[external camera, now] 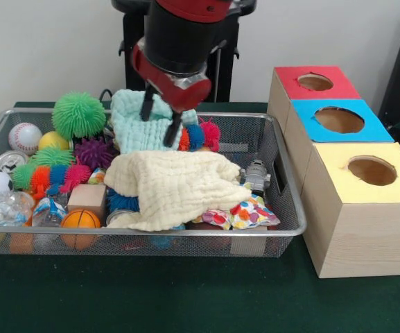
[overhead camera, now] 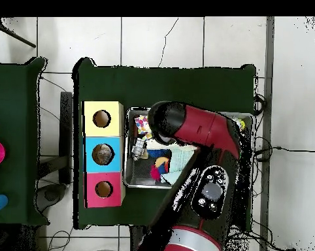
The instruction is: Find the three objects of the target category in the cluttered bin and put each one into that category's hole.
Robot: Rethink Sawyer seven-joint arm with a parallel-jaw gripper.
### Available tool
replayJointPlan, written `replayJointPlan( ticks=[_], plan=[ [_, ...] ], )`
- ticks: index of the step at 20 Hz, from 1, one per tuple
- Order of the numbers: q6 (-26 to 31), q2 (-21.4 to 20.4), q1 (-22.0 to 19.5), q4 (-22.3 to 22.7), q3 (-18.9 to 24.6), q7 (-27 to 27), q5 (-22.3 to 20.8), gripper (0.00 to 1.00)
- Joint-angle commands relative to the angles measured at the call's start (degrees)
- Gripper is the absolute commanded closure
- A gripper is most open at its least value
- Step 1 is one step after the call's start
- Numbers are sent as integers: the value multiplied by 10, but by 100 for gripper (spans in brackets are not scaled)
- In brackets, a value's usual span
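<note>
Cloths (external camera: 175,184) blanket the bin (external camera: 283,156) middle, balls (external camera: 80,114) crowd one end; blue hole (external camera: 339,120) seems unobstructed.

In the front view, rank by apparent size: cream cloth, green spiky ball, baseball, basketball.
1. Cream cloth
2. Green spiky ball
3. Basketball
4. Baseball

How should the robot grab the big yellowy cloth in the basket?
Probably best to pinch a raised fold near the middle of the cream cloth, coming straight down from above. It lies crumpled and draped over other things, so soft ridges stick up, and the wire bin's walls block a sideways approach. The open end effector hangs close by.
</note>
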Motion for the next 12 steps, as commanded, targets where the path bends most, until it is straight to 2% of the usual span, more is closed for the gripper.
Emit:
replayJointPlan(
  ticks=[1, 3, 7, 12],
  plan=[
    [-74, 48, -47, -62, 50, -115, -109, 0],
    [-97, 48, -62, -61, 70, -134, -134, 0],
    [-132, 47, -81, -50, 95, -136, -166, 0],
    [-171, 36, -103, -20, 131, -132, -190, 0]
  ],
)
